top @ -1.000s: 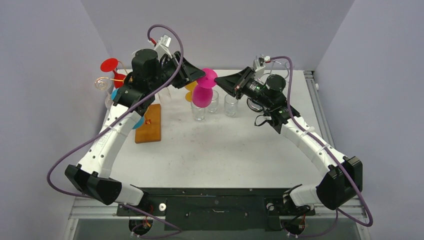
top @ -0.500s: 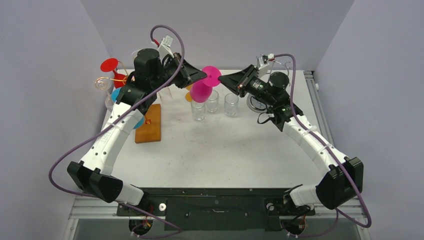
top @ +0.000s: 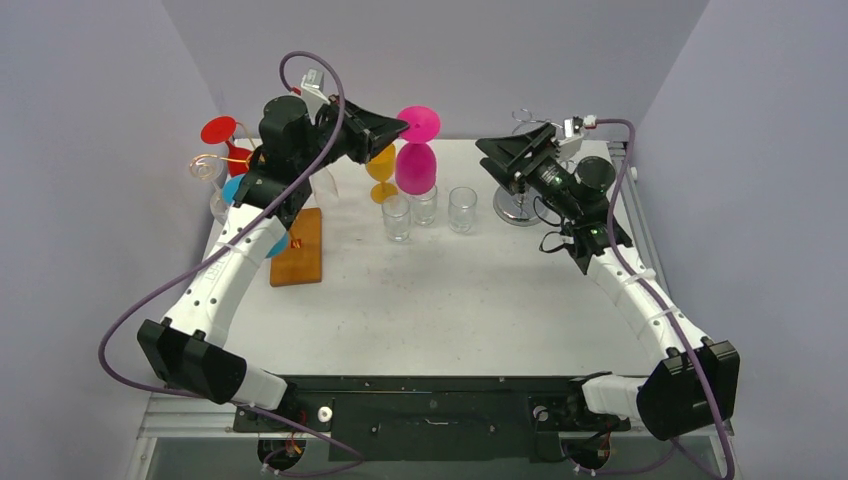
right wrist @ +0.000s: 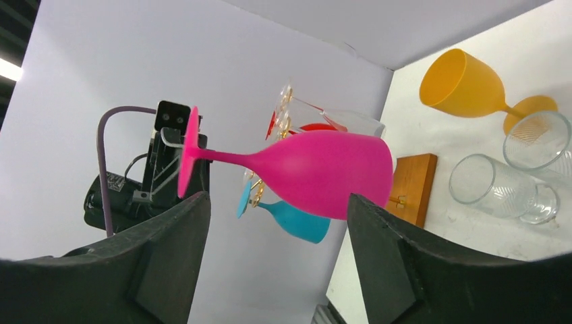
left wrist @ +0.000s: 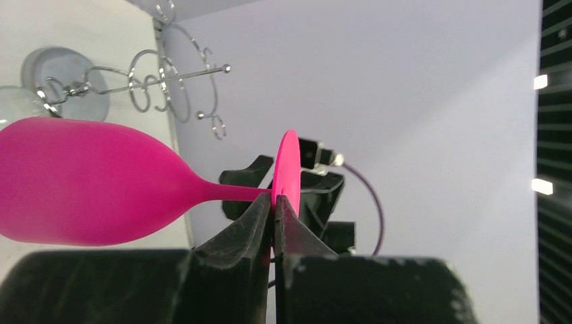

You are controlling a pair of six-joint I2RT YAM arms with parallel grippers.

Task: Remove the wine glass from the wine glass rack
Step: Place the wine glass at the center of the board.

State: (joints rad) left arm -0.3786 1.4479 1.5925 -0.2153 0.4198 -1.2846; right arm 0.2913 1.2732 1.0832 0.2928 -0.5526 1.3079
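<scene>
A white worktop [top: 450, 300] walled in pale grey carries two arms that reach toward each other over its far half. The left arm's tool [top: 397, 127] is pressed together on the foot of the pink wine glass [top: 415, 165], pinching it by the edge. The glass hangs in the air bowl-down and foot-up, clear of both racks and above the tumblers. The right arm's tool [top: 497, 152] stands spread and empty, apart from the glass; its wrist view looks between wide black fingers [right wrist: 168, 256] at the glass side-on. At the left edge a wooden-based rack [top: 297, 245] carries a red glass [top: 218, 130], a blue glass [top: 232, 190] and a clear glass [top: 205, 167], all hung off the worktop. At the far right stands a chrome wire rack [top: 517, 205] on a round base, just beside the right tool, its looped hooks bare in the left wrist view. An orange glass [top: 381, 168] stands upright behind the pink one, near the left tool. Three clear tumblers [top: 426, 203] sit in a loose row on the worktop, mouths up, under and just right of the pink bowl.
</scene>
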